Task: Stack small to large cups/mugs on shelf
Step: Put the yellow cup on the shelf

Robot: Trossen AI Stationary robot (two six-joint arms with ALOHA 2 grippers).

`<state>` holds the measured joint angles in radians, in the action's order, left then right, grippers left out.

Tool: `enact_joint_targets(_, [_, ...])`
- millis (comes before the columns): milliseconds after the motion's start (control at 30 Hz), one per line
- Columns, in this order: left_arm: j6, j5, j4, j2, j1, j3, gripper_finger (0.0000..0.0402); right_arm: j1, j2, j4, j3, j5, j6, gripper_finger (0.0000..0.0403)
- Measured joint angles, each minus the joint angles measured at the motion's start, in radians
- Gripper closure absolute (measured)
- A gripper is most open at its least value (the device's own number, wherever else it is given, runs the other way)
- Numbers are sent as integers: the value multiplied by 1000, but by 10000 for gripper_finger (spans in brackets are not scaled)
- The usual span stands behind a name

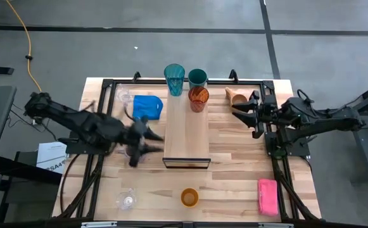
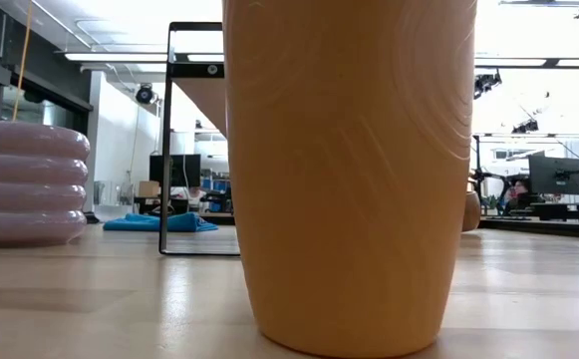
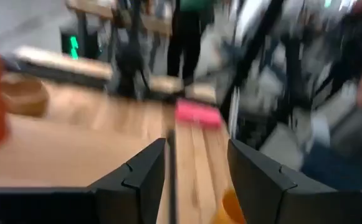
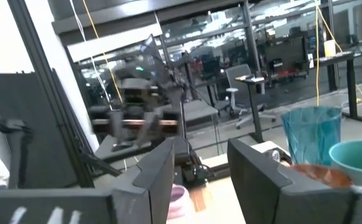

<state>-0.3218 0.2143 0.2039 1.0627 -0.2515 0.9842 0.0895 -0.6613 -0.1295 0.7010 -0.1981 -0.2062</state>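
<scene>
Orange cup (image 2: 349, 170) close to low camera, at table's near edge (image 1: 189, 197). Shelf (image 1: 187, 136) at table centre, carrying red cup (image 1: 198, 99) at far end. Teal tumbler (image 1: 174, 78) and green cup (image 1: 197, 77) also on that end; tan mug (image 1: 237, 96) toppled, clear glasses (image 1: 126, 200) and lavender mug (image 2: 28, 182) loose. Left gripper (image 1: 147, 140) empty, fingers apart beside shelf; right gripper (image 1: 242, 106) likewise near tan mug. Stacking judged barely begun.

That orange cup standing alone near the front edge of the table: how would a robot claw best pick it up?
Probably by the rim, from straight above. The small orange plastic cup stands upright and mouth-up on the slatted wooden tabletop, with bare wood all around it. It has no handle and smooth, tapering walls, so one finger inside and one outside the lip seems safest. The left gripper, open, is the nearer one.
</scene>
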Motion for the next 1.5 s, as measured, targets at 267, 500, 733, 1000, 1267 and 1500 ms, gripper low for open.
enact_joint_targets(267, [-266, 60, 448, 391, -185, 440, 240, 0, 0, 46, 0, 1, -2, 263])
enact_joint_targets(500, [-668, 55, 628, 655, -284, 717, 240, 0, 2, 56, 0, 1, -2, 263])
enact_joint_targets(733, [-999, 61, 631, 803, -294, 785, 241, 0, 2, 80, 0, 1, -2, 263])
enact_joint_targets(1000, [-1180, -7, 647, 913, -248, 784, 241, 0, 2, 88, 0, 6, -2, 263])
enact_joint_targets(1267, [-1230, -38, 643, 1003, -226, 784, 241, 0, 2, 86, 0, 7, -2, 263])
enact_joint_targets(1500, [-1246, 23, 639, 1026, -226, 786, 241, 0, 2, 83, 0, 5, -2, 263])
